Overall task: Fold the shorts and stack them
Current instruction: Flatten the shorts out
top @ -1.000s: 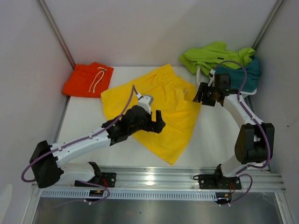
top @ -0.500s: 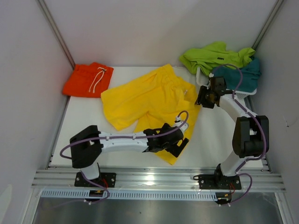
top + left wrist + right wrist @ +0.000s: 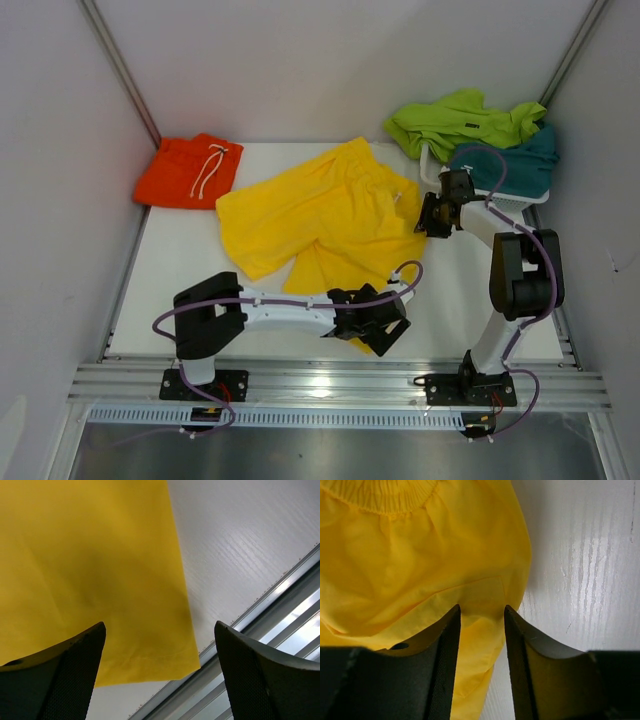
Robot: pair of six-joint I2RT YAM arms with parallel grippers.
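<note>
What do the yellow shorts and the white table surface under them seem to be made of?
Yellow shorts: soft cloth, probably a light synthetic, matte; it wrinkles and shows a stitched hem and a gathered waistband. Table: hard white board, probably laminate, slightly glossy, with a faint wood grain.

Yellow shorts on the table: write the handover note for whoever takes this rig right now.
Left gripper: open, over the near hem of the yellow shorts.
Right gripper: jaws narrow astride their right edge; grip unclear.
Orange shorts lie folded, far left.
Lime green shorts and teal shorts sit heaped on the white basket, far right.
Done: orange.
Left: fold yellow, green, teal; stack all.
</note>
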